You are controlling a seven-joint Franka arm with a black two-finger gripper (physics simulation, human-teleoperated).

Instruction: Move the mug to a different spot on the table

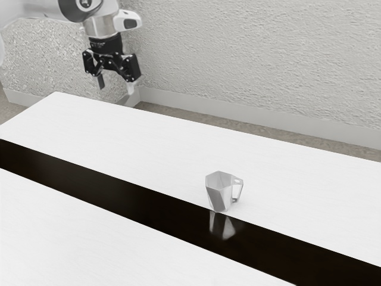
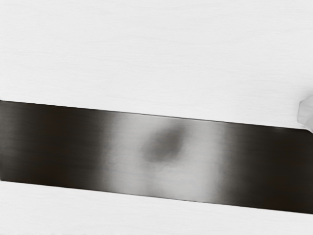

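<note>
While gripper [image 1: 115, 83] hangs spread and empty over the table [image 1: 286, 161] at the exterior view's left, mug [image 1: 222, 190] stands well apart.
Exterior: mug upright on white, touching black stripe [image 1: 119, 196] edge. Wrist: stripe crosses white table; pale sliver [image 2: 307, 111] beside it, can't identify.

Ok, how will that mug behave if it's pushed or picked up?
The mug narrows toward its base, so a push near the rim might tip it. Its faceted, shiny walls look rigid but possibly slippery. The side handle should stop it rolling.
</note>
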